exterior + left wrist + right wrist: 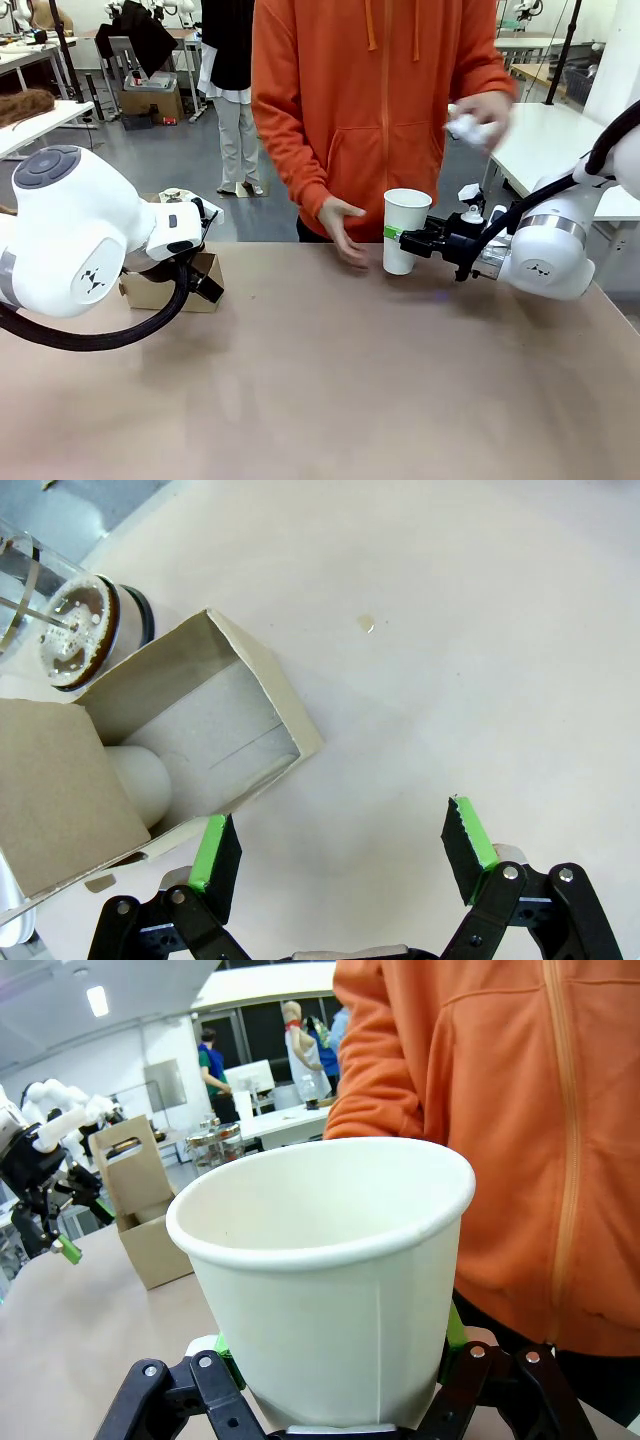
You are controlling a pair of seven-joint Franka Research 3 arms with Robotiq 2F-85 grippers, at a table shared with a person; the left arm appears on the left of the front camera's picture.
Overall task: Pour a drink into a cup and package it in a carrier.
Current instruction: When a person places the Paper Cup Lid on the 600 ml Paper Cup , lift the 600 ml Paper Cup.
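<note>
My right gripper [398, 236] is shut on the tall white paper cup [405, 230], which stands upright with no lid at the far middle of the table. In the right wrist view the cup [330, 1270] rises between my fingers and its visible inside is plain white. The brown carrier [160, 292] stands at the far left, and its open pocket [215, 715] is just ahead of my open left gripper [340, 830]. Beside the carrier lies the glass jug [75, 630] with its metal band; I cannot make out the drink in it.
A person in an orange hoodie stands across the table, one hand [340, 228] just left of the cup and the other hand [478, 115] raised with something small and white. A white rounded object [140, 780] sits inside the carrier. A small spot [368, 624] marks the table.
</note>
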